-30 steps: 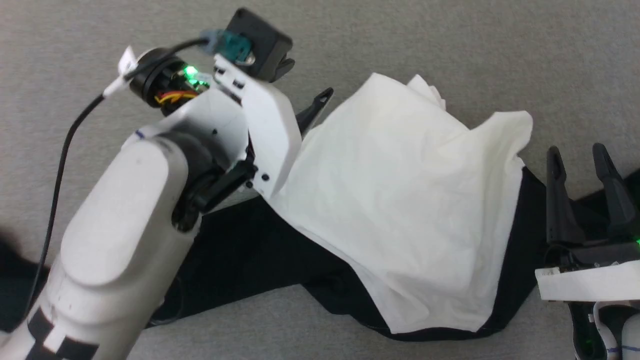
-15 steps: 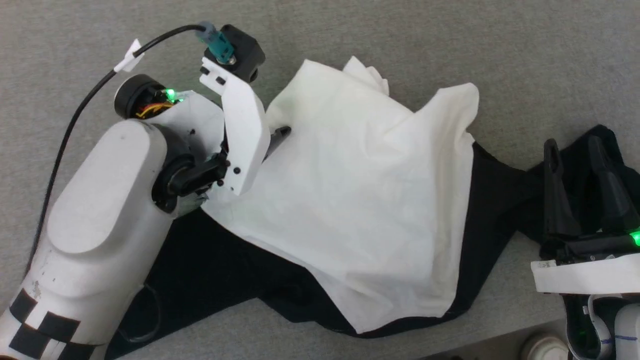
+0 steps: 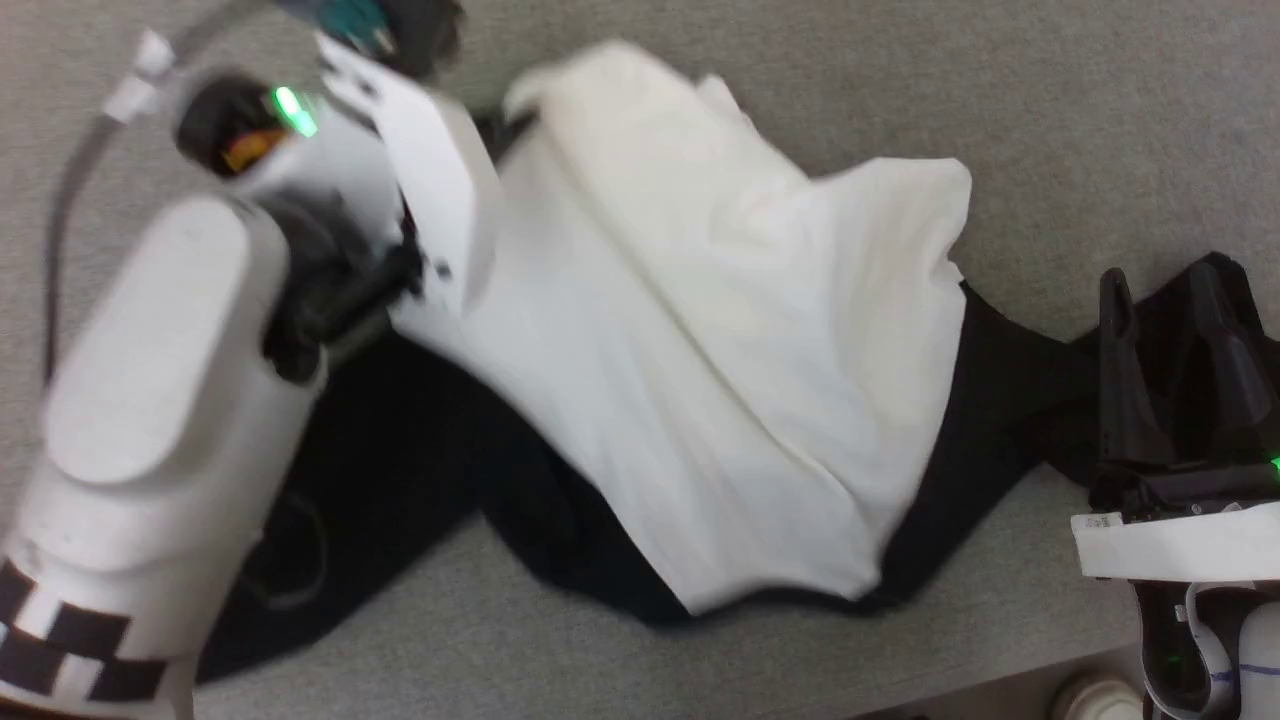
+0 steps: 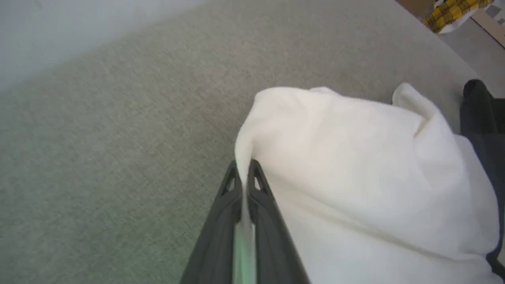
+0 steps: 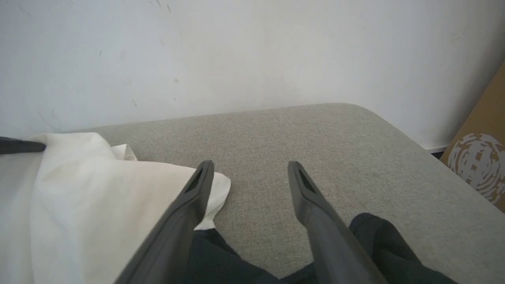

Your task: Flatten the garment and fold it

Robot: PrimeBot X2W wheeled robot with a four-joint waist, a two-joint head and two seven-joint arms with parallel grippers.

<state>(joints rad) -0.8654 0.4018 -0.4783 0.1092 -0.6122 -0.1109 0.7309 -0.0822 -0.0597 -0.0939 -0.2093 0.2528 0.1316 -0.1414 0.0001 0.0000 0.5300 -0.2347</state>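
White fabric edge of the garment [image 4: 355, 177] is pinched in the closed left gripper [image 4: 245, 173]; the right gripper [image 5: 250, 169] hangs spread open above its black sleeve [image 5: 369, 227]

1. No word, letter or number is legible anywhere.
2. A black-and-white checker marker [image 3: 60, 655] sits on the pale shell of the left forearm [image 3: 150, 380]. It carries no characters.
3. A round, blotchy whitish emblem [image 5: 475, 165] is printed on the brown cardboard box [image 5: 487, 114], with no lettering legible.
4. A small pale sticker [image 3: 1098, 521] sits on the white bracket [image 3: 1180, 555] under the right gripper [image 3: 1160, 283]. It is too small to read.
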